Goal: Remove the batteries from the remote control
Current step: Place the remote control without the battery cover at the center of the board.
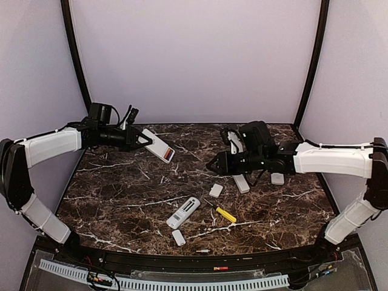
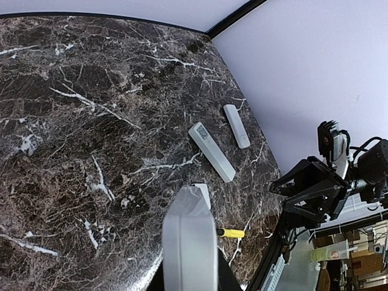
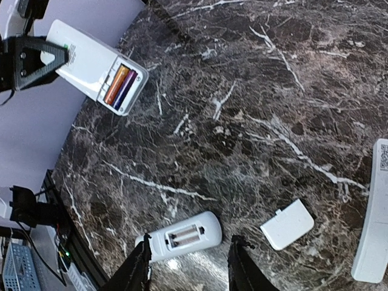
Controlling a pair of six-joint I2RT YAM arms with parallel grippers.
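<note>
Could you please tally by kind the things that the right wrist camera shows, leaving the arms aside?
Remotes: 3 (one held up, one with an empty bay, one at the right edge)
Batteries: 2 (orange and dark, both in the held remote)
White cover: 1
Total: 6

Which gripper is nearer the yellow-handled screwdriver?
Right. The right gripper hovers a short way beyond the screwdriver; the left gripper is far off at the rear left, holding a remote.
</note>
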